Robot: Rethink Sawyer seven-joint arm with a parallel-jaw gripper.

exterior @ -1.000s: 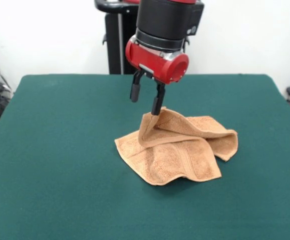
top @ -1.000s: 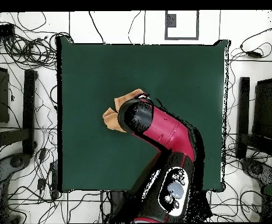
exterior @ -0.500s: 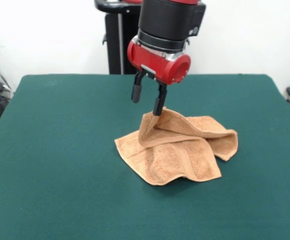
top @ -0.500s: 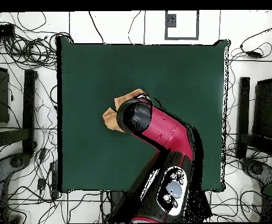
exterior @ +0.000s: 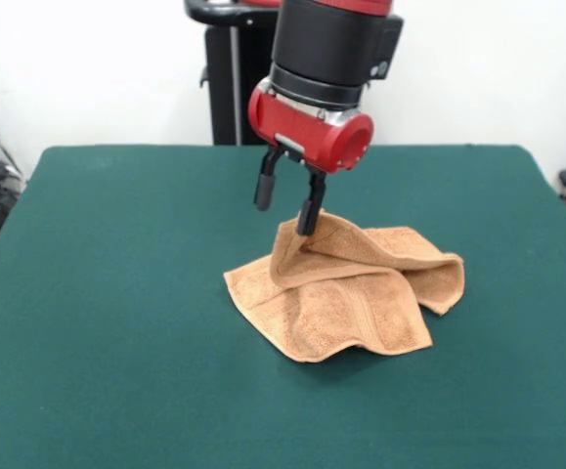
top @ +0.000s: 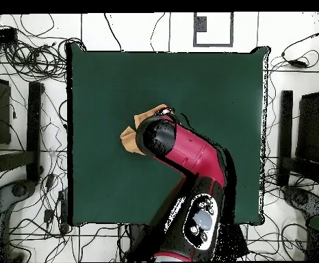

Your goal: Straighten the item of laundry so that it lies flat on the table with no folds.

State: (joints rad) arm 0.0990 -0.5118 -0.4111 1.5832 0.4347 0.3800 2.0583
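The orange-tan towel (exterior: 351, 293) lies crumpled on the green table (exterior: 116, 293), right of centre. One fold is raised into a peak and another is doubled over on the right. My gripper (exterior: 286, 207) hangs just above the peak's left end. It is open, and nothing shows between the fingers. One fingertip (exterior: 308, 223) touches the top of the raised fold, and the other hangs free over the table. In the overhead view the arm (top: 183, 147) covers most of the towel (top: 131, 139), so only its left edge shows. The gripper is hidden there.
The robot's black pedestal (exterior: 229, 78) stands behind the table's far edge. Cables and stands (top: 25, 137) lie on the floor around the table. The green surface extends widely on all sides of the towel.
The gripper has shifted slightly down in the front view, still open. The towel has not changed shape.
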